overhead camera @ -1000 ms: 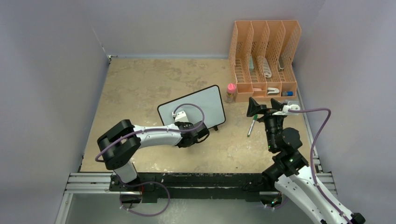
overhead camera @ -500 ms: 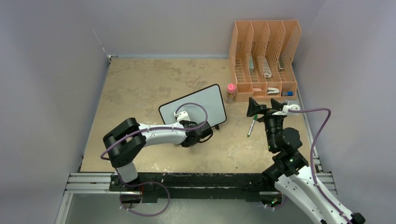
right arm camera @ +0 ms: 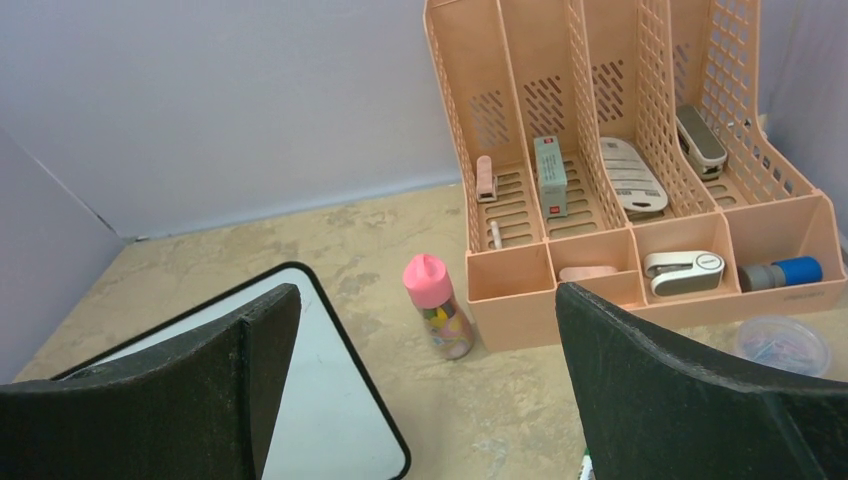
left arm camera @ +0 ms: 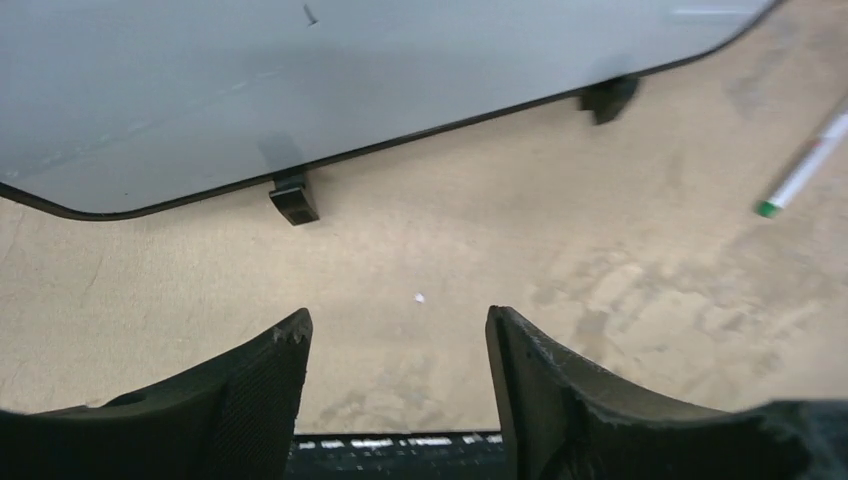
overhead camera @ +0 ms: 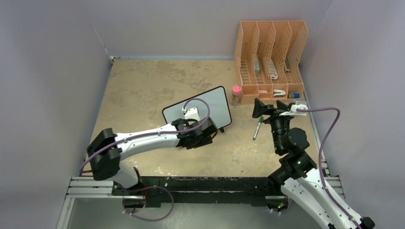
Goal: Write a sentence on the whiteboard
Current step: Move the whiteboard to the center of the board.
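Revealing whiteboard (left arm camera: 300, 90) feet (left arm camera: 294, 198): left wrist | pink-capped bottle (right arm camera: 440, 315): right wrist

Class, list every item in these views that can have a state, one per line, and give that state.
Whiteboard, blank, propped on its feet.
Green marker, lying on the table, not held.
Left end effector, open, empty.
Right end effector, open, empty.
Pink-lidded bottle, upright, lid on.
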`<state>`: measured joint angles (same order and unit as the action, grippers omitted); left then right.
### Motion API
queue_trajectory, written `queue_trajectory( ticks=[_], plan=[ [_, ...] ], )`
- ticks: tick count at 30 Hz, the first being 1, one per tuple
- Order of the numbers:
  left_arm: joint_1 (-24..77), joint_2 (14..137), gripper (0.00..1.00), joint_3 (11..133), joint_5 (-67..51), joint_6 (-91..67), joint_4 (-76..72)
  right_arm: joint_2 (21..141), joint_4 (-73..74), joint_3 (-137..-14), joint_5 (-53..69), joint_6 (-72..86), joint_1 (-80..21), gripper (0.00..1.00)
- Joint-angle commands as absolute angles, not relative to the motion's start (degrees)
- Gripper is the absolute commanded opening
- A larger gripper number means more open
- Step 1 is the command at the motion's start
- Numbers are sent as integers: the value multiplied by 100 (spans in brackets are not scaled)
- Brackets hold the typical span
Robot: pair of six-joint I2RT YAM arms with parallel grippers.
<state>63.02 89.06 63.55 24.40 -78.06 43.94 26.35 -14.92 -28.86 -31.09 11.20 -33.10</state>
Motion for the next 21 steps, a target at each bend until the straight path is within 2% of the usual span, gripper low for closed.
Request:
queue_trajectory(
  ticks=[1,5,9,15,21],
  plan=[
    [6297,8159,67,6820,2501,-6891,4637,2856,-1152,-3482,-3273,1661,-3340,99],
    [6098,7676,72,7021,2608,-6053,4673,3195,-517,-3907,-3351,2304,-3342,99],
    [5397,7186,75,7137,2194,-5081,4519,3569,-41,-4249,-3292,2792,-3340,99],
    [4781,6515,82,7612,2276,-3871,4569,4721,1576,-5004,-3822,4159,-3340,99],
    [4134,6045,87,7930,2285,-3085,4687,5621,2526,-5292,-3610,4667,-3268,99]
  ],
)
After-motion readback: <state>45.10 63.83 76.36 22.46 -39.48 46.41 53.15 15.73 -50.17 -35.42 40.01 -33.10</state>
